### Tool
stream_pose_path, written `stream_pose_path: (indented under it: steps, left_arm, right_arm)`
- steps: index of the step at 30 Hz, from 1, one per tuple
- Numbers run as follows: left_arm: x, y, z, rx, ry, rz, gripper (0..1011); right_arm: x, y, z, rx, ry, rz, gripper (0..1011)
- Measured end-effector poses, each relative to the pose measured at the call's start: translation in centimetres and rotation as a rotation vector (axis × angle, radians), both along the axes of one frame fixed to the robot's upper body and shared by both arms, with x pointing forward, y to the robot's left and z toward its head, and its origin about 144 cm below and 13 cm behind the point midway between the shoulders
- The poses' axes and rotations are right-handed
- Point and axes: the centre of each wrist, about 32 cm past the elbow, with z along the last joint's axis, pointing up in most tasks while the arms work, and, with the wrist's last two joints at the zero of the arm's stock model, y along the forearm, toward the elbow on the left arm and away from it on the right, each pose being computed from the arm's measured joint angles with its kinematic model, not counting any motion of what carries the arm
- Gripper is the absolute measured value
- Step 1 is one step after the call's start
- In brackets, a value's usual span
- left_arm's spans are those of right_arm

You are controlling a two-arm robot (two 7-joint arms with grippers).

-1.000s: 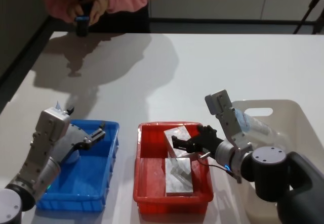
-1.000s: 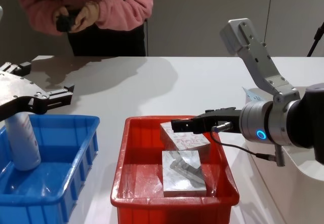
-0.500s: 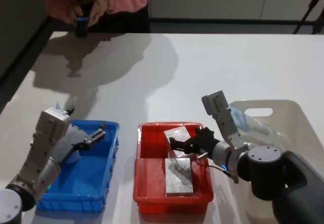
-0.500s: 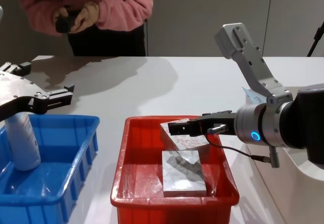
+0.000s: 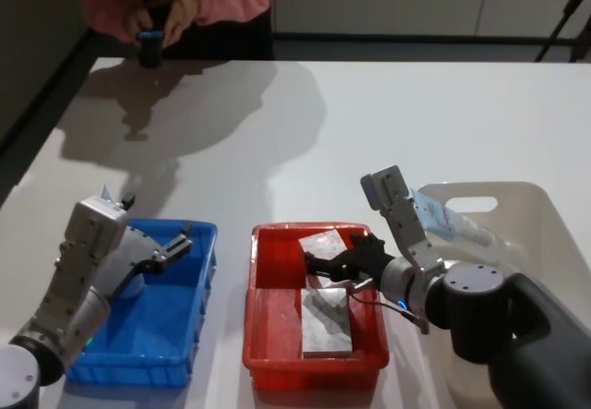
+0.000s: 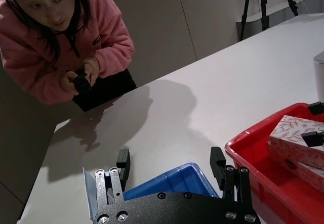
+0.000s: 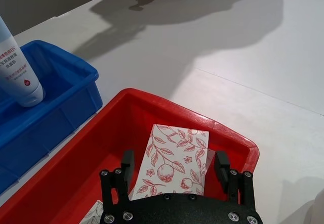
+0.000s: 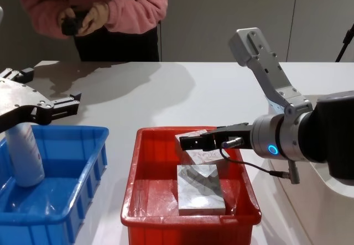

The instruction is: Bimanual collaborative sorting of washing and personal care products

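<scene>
Two crates, one tub. Red crate [image 5: 269, 231] is my reference.

Left of the red crate: my left claw [image 6: 170, 162] hangs idle over the blue crate [image 8: 83, 132], fingers spread wide, holding nothing. A bottle [image 8: 25, 154] stands upright inside the blue crate, below that claw.

Inside the red crate: red-leaf box [image 7: 174, 158] toward the far end, tilted, one edge raised. Grey-leaf box [image 8: 199, 193] lies flat at the near end, just beside it.

Over the red crate's far end: my right claw [image 8: 188, 143] is low, fingers apart, one on each side of the red-leaf box with a gap on both sides. Nothing gripped.

Right of the red crate: white tub [image 5: 545, 213], with a pale blue tube [image 5: 462, 228] lying in it.

Step, as I read it: my right claw is reaching down around the red-leaf box to grasp it. Next move calls for closing the right claw on the tilted box.
</scene>
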Motion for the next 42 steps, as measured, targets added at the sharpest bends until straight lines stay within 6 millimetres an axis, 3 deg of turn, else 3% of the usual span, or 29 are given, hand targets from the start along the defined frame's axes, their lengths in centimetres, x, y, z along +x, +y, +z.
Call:
stream_pose_path:
  steps: [42]
  left_arm:
    - [0.00,0.00,0.00,0.000,0.000,0.000,1002]
  right_arm:
    - [0.58,0.66,-0.78,-0.032,0.050,0.001,1001]
